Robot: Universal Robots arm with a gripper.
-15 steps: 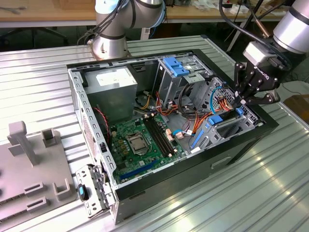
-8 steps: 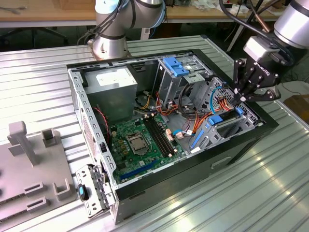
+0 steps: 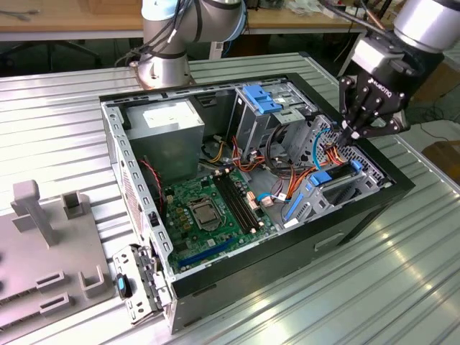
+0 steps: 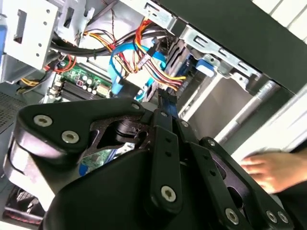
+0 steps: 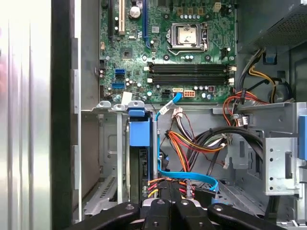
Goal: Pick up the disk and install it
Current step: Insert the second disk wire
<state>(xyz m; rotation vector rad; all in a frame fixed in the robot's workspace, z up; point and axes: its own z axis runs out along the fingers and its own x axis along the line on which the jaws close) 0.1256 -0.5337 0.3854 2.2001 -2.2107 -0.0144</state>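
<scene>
While the gripper (image 3: pixel 353 134), fingers clenched together, is hovering at the exterior view's right above the cables beside the seated disk (image 5: pixel 139 133), shifting sideways toward it is looking wisest; cables (image 5: pixel 192 143) are crowding alongside.

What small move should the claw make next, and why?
Probably a short sideways shift toward the disk. The claw hangs above the cables, apart from the disk, which stands on edge in the cage, so it seems not yet lined up with it.

Robotics lab: opened computer case (image 3: pixel 374 208) on ribbed metal table (image 3: pixel 57 122).
</scene>
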